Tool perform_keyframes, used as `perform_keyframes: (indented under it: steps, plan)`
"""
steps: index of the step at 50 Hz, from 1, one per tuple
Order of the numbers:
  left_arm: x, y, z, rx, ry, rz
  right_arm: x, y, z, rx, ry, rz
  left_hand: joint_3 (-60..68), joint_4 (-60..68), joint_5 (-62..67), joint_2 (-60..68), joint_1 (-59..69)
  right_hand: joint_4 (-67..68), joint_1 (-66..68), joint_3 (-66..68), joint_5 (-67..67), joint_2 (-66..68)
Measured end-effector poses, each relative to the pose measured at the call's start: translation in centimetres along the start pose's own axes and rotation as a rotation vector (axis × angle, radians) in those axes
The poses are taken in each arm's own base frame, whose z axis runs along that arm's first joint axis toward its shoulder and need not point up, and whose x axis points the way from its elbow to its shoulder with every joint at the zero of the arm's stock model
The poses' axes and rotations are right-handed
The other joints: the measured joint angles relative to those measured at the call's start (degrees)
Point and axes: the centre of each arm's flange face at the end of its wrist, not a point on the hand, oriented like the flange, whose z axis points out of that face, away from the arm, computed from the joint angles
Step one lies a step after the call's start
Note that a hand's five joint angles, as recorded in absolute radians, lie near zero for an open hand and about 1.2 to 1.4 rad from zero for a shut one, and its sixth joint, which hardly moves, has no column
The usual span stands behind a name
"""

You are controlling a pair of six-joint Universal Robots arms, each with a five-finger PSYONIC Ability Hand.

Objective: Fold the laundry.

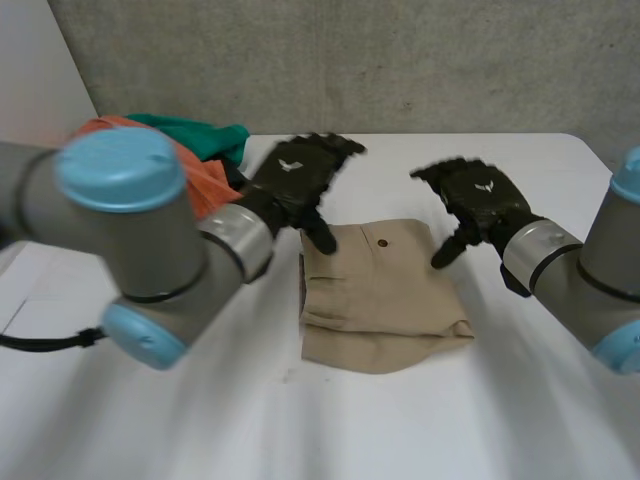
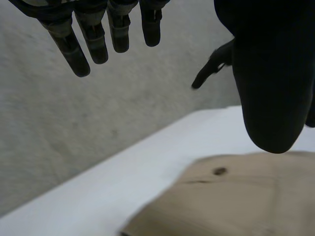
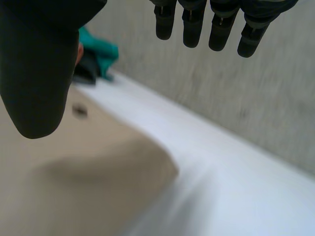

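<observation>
We find the tan garment (image 1: 380, 295) lying folded at the middle of the counter (image 1: 470, 420). Over its far corners the left hand (image 1: 295, 178) and right hand (image 1: 480, 200) hover, fingers spread, holding nothing. We judge this fold not yet complete. The next move is on this same garment, not the clothes pile (image 1: 205, 150), far left.

Clothes pile (image 1: 205, 140) partly behind left arm (image 1: 130, 240); tan cloth (image 2: 236, 196) cropped in wrist views.

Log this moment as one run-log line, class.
beige garment: folded, on table | left hand: open, over its far-left corner | right hand: open, over far-right corner | clothes pile: table's far-left corner
</observation>
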Motion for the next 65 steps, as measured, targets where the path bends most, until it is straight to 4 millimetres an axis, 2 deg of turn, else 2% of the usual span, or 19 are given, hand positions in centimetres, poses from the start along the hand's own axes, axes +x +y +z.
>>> perform_keyframes:
  steps: [2, 7, 15, 20, 23, 28, 29, 34, 39, 44, 52, 59, 65]
  plan:
    - [1.2, 1.1, 0.7, -0.041, 0.016, 0.009, 0.8, 1.1, 0.7, -0.080, 0.000, 0.030, 0.00, 0.00, 0.00, 0.00, 0.00, 0.00, 0.00, 0.00, 0.00, 0.00]
    - [2.5, 3.8, 1.8, -0.145, 0.013, 0.035, 1.3, 2.9, 1.8, -0.186, -0.034, 0.103, 0.00, 0.00, 0.00, 0.00, 0.00, 0.00, 0.00, 0.00, 0.00, 0.00]
    - [1.4, 10.0, 1.4, -0.414, -0.059, 0.079, 0.5, 5.8, 3.2, -0.296, -0.080, 0.112, 0.00, 0.00, 0.00, 0.00, 0.00, 0.00, 0.00, 0.00, 0.00, -0.02]
    - [0.3, 11.0, 0.9, -0.494, -0.074, 0.106, 0.3, 6.4, 3.1, -0.352, -0.057, -0.006, -2.02, -0.58, 0.00, -0.86, -1.48, 0.00, -1.39, 0.00, 0.00, -1.94]
    - [-0.2, 10.2, 0.7, -0.497, -0.079, 0.109, 0.3, 5.8, 2.8, -0.348, -0.047, -0.070, -2.52, -0.59, 0.00, -1.14, -1.64, 0.00, -1.87, 0.00, 0.00, -2.11]
    - [-0.6, 7.3, 0.3, -0.440, -0.079, 0.101, 0.3, 3.3, 2.2, -0.269, -0.014, -0.140, -2.56, -0.60, 0.00, -1.14, -1.65, 0.00, -1.86, 0.00, -0.03, -2.11]
    - [-0.7, 5.9, 0.0, -0.404, -0.077, 0.095, 0.3, 2.1, 1.8, -0.222, 0.009, -0.162, -2.57, -0.60, -0.02, -1.14, -1.65, 0.01, -1.87, 0.00, -0.03, -2.11]
    - [-0.6, 0.6, -1.2, -0.229, -0.061, 0.072, 0.3, -0.9, 0.0, -0.073, 0.120, -0.229, -2.56, -0.60, -0.01, -1.14, -1.65, 0.01, -1.86, 0.00, -0.03, -2.11]
    - [-0.3, -3.8, -2.9, -0.058, -0.020, 0.048, 0.4, -1.9, -2.6, 0.015, 0.236, -0.252, -2.56, -0.60, -0.01, -1.14, -1.65, 0.00, -1.87, 0.00, -0.03, -2.11]
    - [0.1, -6.4, -5.0, 0.020, 0.092, 0.006, 0.1, -0.1, -5.0, -0.023, 0.244, -0.150, -2.56, -0.60, -0.02, -1.14, -1.65, 0.00, -1.87, 0.00, -0.03, -2.11]
    - [2.1, -7.4, -8.9, -0.062, 0.423, -0.094, -2.2, 3.9, -6.7, -0.138, 0.072, 0.122, -2.56, -0.60, -0.02, -1.14, -1.65, 0.00, -1.86, 0.00, -0.03, -2.11]
    - [3.5, -7.2, -11.7, -0.097, 0.589, -0.128, -3.4, 6.7, -5.3, -0.148, 0.005, 0.172, -2.57, -0.60, -0.02, -1.14, -1.65, 0.00, -1.87, 0.00, -0.03, -2.11]
    - [3.7, -6.5, -12.1, -0.062, 0.582, -0.101, -3.4, 8.4, -3.2, -0.142, 0.019, 0.124, -2.57, -0.60, -0.02, -1.14, -1.65, 0.00, -1.86, 0.00, -0.03, -2.09]
